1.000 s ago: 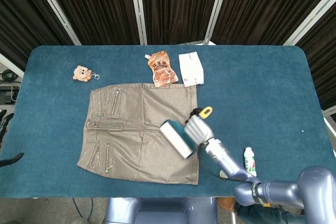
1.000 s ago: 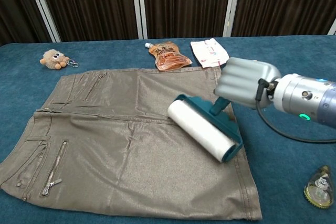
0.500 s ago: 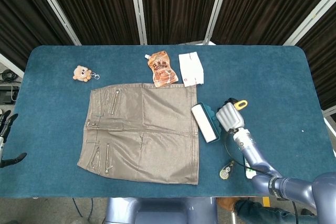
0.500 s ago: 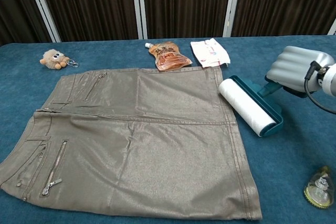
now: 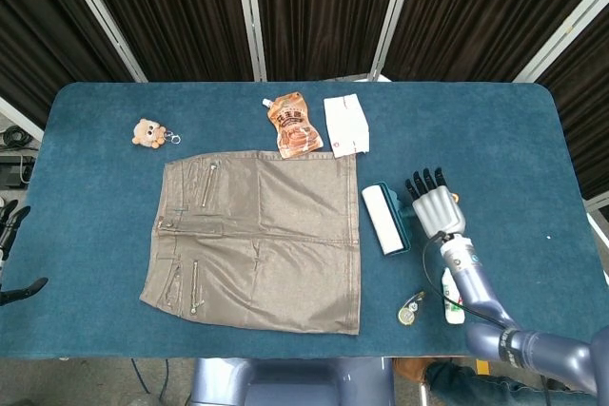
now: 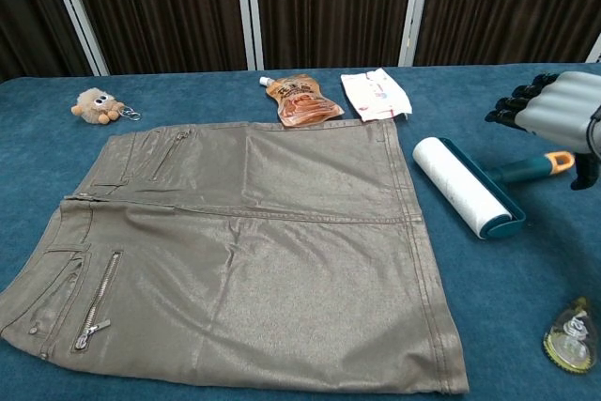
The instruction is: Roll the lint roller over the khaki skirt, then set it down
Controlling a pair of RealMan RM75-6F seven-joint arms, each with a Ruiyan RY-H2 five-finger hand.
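The khaki skirt (image 5: pixel 257 235) (image 6: pixel 235 251) lies flat in the middle of the blue table. Just off its right edge the lint roller (image 5: pixel 384 220) (image 6: pixel 467 186) lies on the cloth, white roll in a teal frame, its teal handle with the yellow end (image 6: pixel 547 164) pointing right. My right hand (image 5: pixel 435 204) (image 6: pixel 552 104) hovers above the handle, fingers spread, holding nothing. At the left edge of the head view only dark fingertips of my left hand (image 5: pixel 11 252) show, well above the table top.
A plush toy on a keyring (image 5: pixel 148 132) (image 6: pixel 97 104) sits at the back left. An orange pouch (image 5: pixel 294 125) and a white packet (image 5: pixel 346 125) lie behind the skirt. A small keychain (image 5: pixel 411 311) (image 6: pixel 569 335) and a white bottle (image 5: pixel 451 294) lie near the front right.
My right hand carried the roller off the skirt to the right, set it on the table and let go. Its fingers have spread and lifted off the handle.
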